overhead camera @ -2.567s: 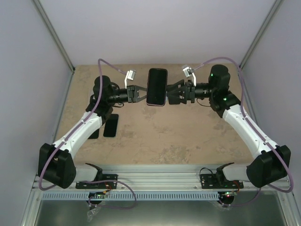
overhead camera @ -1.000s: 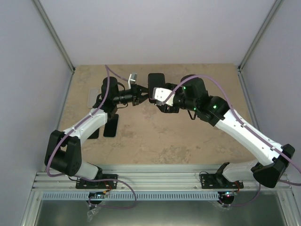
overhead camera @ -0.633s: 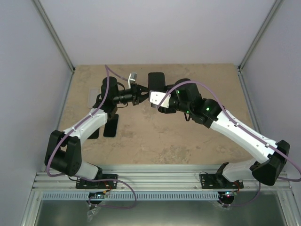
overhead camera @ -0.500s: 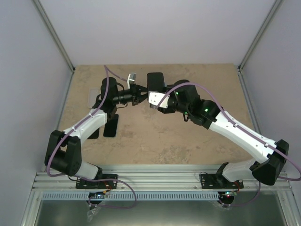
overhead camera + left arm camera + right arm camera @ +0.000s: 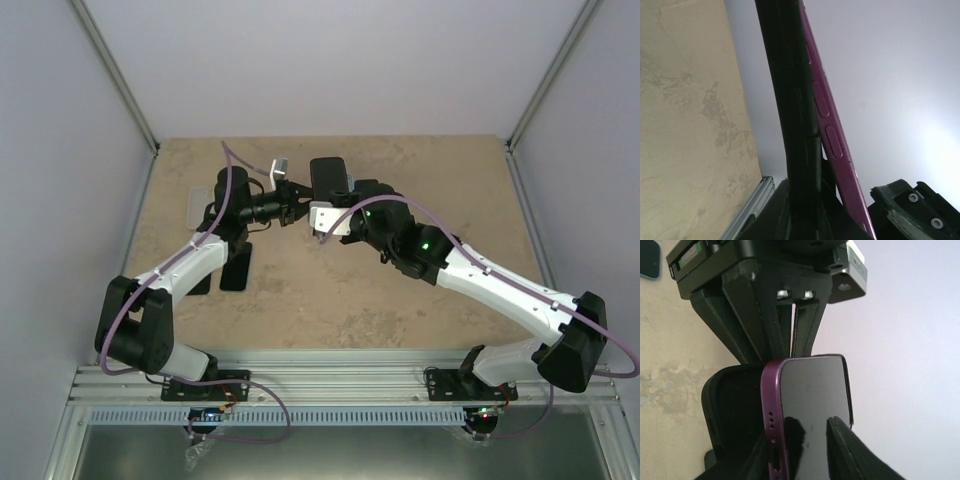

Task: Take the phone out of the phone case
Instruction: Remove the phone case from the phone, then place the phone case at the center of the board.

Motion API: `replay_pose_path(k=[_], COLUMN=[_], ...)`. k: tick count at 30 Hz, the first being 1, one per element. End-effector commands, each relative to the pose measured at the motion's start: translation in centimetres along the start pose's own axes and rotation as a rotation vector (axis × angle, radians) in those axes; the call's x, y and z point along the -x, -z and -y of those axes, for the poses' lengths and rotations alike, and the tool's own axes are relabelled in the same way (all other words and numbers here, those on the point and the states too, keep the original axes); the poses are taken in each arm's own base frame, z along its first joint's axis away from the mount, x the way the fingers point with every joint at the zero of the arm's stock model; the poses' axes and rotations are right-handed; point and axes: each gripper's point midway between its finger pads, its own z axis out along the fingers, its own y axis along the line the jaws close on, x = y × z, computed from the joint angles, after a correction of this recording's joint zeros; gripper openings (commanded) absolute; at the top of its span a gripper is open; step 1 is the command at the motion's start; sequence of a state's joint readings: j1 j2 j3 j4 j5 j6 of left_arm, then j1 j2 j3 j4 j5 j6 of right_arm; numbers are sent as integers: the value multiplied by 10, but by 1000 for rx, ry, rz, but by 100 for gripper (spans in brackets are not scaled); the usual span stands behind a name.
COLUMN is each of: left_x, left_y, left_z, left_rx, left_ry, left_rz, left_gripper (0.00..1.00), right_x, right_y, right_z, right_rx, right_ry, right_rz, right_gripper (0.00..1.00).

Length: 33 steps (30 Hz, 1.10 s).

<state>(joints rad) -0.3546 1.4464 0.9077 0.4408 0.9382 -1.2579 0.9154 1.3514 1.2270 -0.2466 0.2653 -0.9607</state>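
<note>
Left gripper [image 5: 791, 335]: jaws are clamping the rim of the case [image 5: 732, 405], holding it on edge in the air. Right gripper [image 5: 800, 447]: fingers [image 5: 840, 445] are straddling the end of the phone [image 5: 810, 390] nearest that clamp, one across the screen and one behind. Whether the pads are pressing yet cannot be told. The phone, purple and glossy, is sitting partly out of the case, its back leaning away from the black shell at the right gripper's end and meeting the shell at the far end from the left jaws. The case, black, is probably going to flex at the lip, while the phone looks rigid. Handling, as judged: phone moderately heavy, stiff, slippery on the glass, and fragile if dropped. It is best taken flat across screen and back near the free end, clear of the side buttons [image 5: 822, 107], then peeled away from the case. Table [image 5: 420, 180]: lying well below the case.
</note>
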Motion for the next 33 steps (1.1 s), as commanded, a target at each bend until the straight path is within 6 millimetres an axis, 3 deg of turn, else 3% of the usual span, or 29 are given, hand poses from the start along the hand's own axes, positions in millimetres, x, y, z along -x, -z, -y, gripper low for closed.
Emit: replay_pose_path(k=[1, 7, 11, 20, 26, 33], left_x=[-4, -2, 0, 6, 7, 5], left_y=[2, 0, -1, -3, -4, -3], left_z=[18, 11, 5, -17, -39, -65], left_rx=[-56, -43, -25, 35, 79, 131], left_ry=[-64, -53, -58, -83, -47, -12], left_rz=[-20, -12, -3, 6, 22, 40], left_gripper=[0, 0, 0, 0, 0, 0], right_x=[-7, 4, 13, 14, 14, 21], right_y=[-2, 8, 17, 32, 42, 66], right_z=[20, 34, 41, 38, 42, 56], right_rx=[-122, -138, -110, -42, -31, -26], right_ry=[48, 43, -9, -55, -59, -90], right_rz=[-53, -29, 9, 30, 35, 88], right_gripper=[25, 1, 1, 1, 1, 0])
